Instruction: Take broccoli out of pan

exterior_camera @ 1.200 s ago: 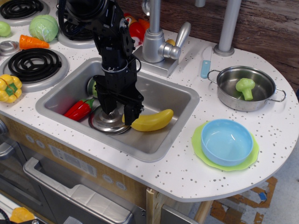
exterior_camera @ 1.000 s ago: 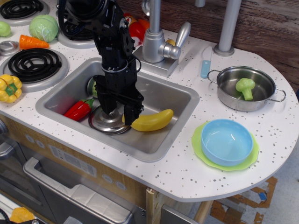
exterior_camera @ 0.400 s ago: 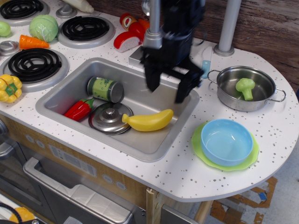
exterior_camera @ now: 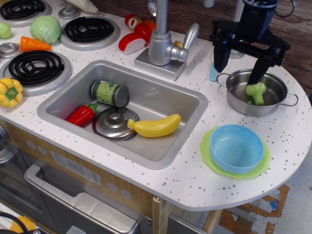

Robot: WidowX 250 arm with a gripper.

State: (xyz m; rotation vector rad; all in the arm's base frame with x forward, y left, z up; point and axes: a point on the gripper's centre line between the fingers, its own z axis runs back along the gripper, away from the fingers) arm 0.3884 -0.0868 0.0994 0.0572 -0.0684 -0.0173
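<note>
Right now one broccoli (exterior_camera: pixel 256 91) lying inside the one pan (exterior_camera: pixel 239 100), far right of counter (exterior_camera: pixel 195 183), stem down toward pan's floor. Gripper (exterior_camera: pixel 238 61) above pan's rear-left rim, jaws spread wide, holding nothing; right finger tip (exterior_camera: pixel 255 77) just behind and above broccoli, contact unclear; left finger over a blue-handled utensil (exterior_camera: pixel 214 74) beside pan. One blue bowl (exterior_camera: pixel 236 147) on one light-green plate (exterior_camera: pixel 210 157), just in front of pan.

Sink (exterior_camera: pixel 161 151) left of all that, holding four things: one yellow banana (exterior_camera: pixel 155 126), one steel lid (exterior_camera: pixel 112 124) with knob, one red pepper (exterior_camera: pixel 82 113), one green can (exterior_camera: pixel 109 93) on its side. Banana tip overlapping lid edge. One faucet (exterior_camera: pixel 161 39) behind sink, red toy pieces (exterior_camera: pixel 136 34) next to it.

Far left: three black coil burners (exterior_camera: pixel 34 68) in view, one cabbage (exterior_camera: pixel 45 29), one carrot (exterior_camera: pixel 33 45), one yellow pepper (exterior_camera: pixel 9 92), one small green ball (exterior_camera: pixel 4 30) at frame edge.
</note>
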